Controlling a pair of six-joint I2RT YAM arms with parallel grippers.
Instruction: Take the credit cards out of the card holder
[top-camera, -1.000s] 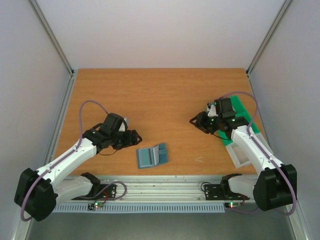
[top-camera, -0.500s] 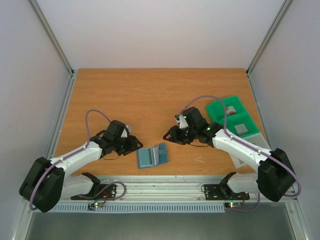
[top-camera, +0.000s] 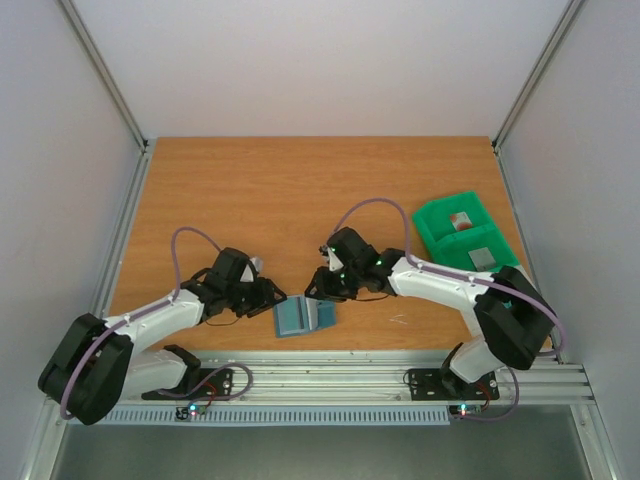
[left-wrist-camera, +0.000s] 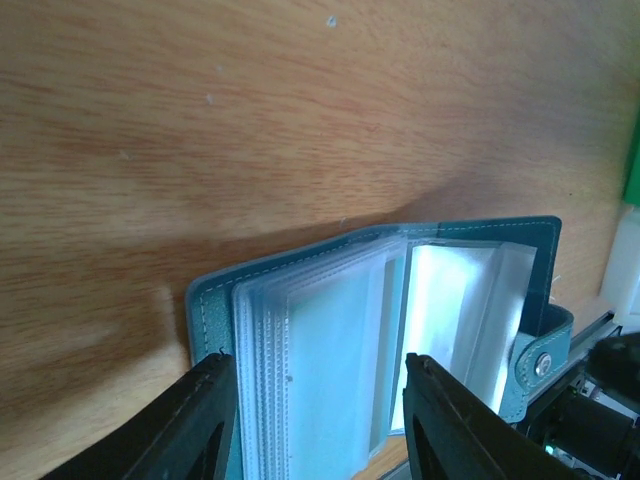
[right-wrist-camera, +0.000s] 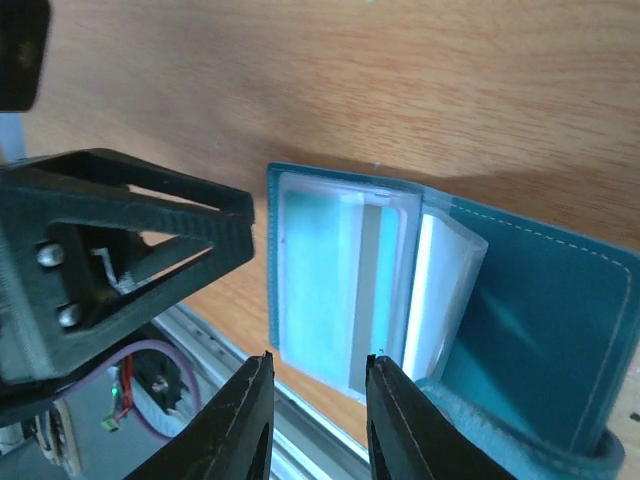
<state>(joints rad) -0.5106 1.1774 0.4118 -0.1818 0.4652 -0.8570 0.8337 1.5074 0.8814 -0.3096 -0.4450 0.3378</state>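
The blue-grey card holder (top-camera: 303, 316) lies spread open near the table's front edge, its clear sleeves fanned up (left-wrist-camera: 330, 350) (right-wrist-camera: 340, 290). My left gripper (top-camera: 272, 293) (left-wrist-camera: 320, 400) is at its left side, jaws apart and straddling the sleeve stack. My right gripper (top-camera: 318, 290) (right-wrist-camera: 318, 400) hovers open over the holder's sleeves from the other side, nothing between its fingers. A thin grey strip (right-wrist-camera: 369, 290) shows inside one sleeve; I cannot tell if it is a card. A reddish card (top-camera: 460, 220) and a grey card (top-camera: 483, 259) lie in the bin.
A green two-compartment bin (top-camera: 436, 222) stands at the right of the table. The left gripper's black finger (right-wrist-camera: 130, 235) fills the left of the right wrist view. The metal rail (top-camera: 340, 375) runs just below the holder at the table's front edge.
The right arm swung left from the green bin to the holder. The left gripper came down at the holder's left edge and narrowed its jaws. The holder stayed put.
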